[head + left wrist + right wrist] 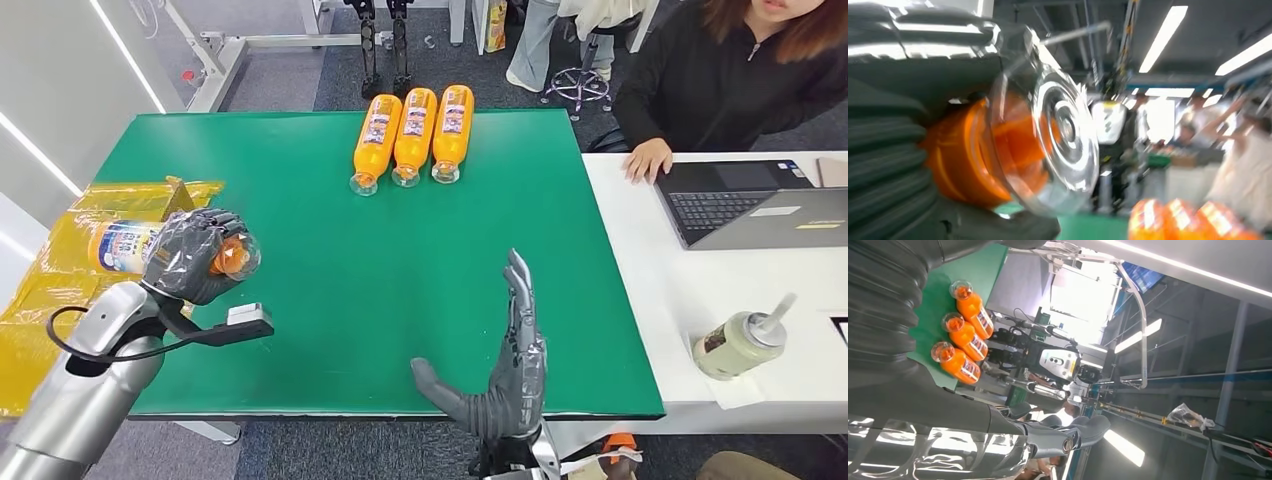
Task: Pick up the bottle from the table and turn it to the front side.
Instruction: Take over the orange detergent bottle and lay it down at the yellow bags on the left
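Over table's left edge | left hand [193,255] grips bottle [125,246] (sideways) | right hand [505,368] flat

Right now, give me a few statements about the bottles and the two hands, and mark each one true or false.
1. The left hand holds an orange bottle above the table's left edge. True.
2. The right hand grips a bottle. False: it is open, fingers extended, holding nothing.
3. Three orange bottles lie side by side at the far edge of the green table. True.
4. Those three bottles stand upright. False: they lie on their sides.
5. A person's hand rests beside a laptop on the white table. True.
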`<state>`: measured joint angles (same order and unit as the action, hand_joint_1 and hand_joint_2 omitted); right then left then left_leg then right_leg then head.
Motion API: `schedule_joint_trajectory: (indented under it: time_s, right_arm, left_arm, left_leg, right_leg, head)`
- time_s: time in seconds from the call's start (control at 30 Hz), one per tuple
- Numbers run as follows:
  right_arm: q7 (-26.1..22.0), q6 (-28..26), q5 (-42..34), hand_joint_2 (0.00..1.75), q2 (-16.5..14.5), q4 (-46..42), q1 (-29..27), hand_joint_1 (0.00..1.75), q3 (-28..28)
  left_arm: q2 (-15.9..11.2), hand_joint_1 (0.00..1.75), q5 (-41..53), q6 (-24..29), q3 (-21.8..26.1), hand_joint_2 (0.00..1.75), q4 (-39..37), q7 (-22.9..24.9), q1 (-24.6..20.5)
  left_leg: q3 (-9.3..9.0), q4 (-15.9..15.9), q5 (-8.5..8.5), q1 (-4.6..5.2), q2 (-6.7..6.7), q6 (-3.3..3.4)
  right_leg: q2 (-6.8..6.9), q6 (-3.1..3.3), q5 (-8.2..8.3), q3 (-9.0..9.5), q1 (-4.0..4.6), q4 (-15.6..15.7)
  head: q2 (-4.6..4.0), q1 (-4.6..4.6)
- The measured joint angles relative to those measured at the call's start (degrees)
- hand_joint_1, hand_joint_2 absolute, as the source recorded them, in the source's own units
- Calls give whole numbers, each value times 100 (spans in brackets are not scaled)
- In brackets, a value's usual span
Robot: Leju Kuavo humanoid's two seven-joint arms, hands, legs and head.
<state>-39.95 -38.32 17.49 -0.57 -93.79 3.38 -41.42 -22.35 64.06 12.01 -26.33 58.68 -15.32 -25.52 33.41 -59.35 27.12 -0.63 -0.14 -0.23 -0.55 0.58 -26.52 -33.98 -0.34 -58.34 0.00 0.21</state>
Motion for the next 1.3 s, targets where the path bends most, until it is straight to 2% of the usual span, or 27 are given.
schedule_joint_trajectory:
  time_s: [0.13, 0.3, 0.33, 0.43, 0.47, 0.7, 1.03, 1.2, 1.3]
  right_arm:
    - [-1, 0, 29, 175, 0, 1, -81, 0, 0]
    - [0, 0, 101, 175, 0, -1, -191, 0, 7]
    - [0, 0, 142, 175, 0, -4, -228, 0, 14]
    - [-1, -1, 272, 175, 0, -25, -367, 0, 44]
    - [-1, -1, 306, 175, 0, -35, -407, 0, 56]
    - [-1, 0, 359, 175, -2, -63, -527, 0, 146]
    - [-2, 0, 406, 175, -27, -64, -556, 0, 201]
    - [-1, 0, 435, 175, -44, -72, -579, 0, 245]
    - [-2, -1, 434, 175, -48, -104, -613, 0, 284]
  left_arm:
    - [130, 175, 513, 554, -254, 175, -1198, 492, -147]
    - [382, 171, 679, 607, -426, 175, -2340, 728, -254]
    - [433, 136, 693, 599, -445, 175, -2534, 767, -302]
    - [543, 9, 722, 523, -492, 175, -3012, 881, -440]
    - [569, 0, 729, 472, -500, 175, -3139, 916, -481]
    - [654, 0, 830, 311, -522, 175, -3672, 1080, -722]
    - [653, 0, 935, 377, -523, 175, -3815, 1132, -874]
    - [652, 0, 790, 398, -523, 175, -3810, 791, -915]
    - [652, 0, 399, 277, -505, 175, -3659, 132, -895]
  left_leg:
    - [1, 0, 1, 0, 12, -1]
    - [8, -1, 1, 1, 18, -1]
    - [10, -1, 2, 1, 17, -1]
    - [12, -1, 2, 1, 17, -1]
    - [12, -1, 2, 1, 18, -1]
    - [10, 0, 2, 0, 17, -2]
    - [10, 0, -5, -1, 18, -11]
    - [10, 0, -5, 0, 18, -12]
    - [12, -1, -5, 0, 16, -12]
  right_leg:
    - [-11, 1, 1, -6, 0, 0]
    - [-17, 1, 1, -16, 0, 1]
    - [-16, 1, 1, -17, 0, 1]
    - [-16, 1, 1, -18, -1, 1]
    - [-17, 1, 1, -18, -1, 1]
    - [-15, 3, 2, -19, -1, -6]
    - [-16, 12, 8, -23, -1, -9]
    - [-16, 13, 8, -24, -1, -9]
    - [-14, 13, 9, -24, -1, -9]
  head:
    - [0, -1]
    - [0, 1]
    - [0, 1]
    - [0, 0]
    - [0, -1]
    - [0, 1]
    - [0, 1]
    - [0, 1]
    - [0, 1]
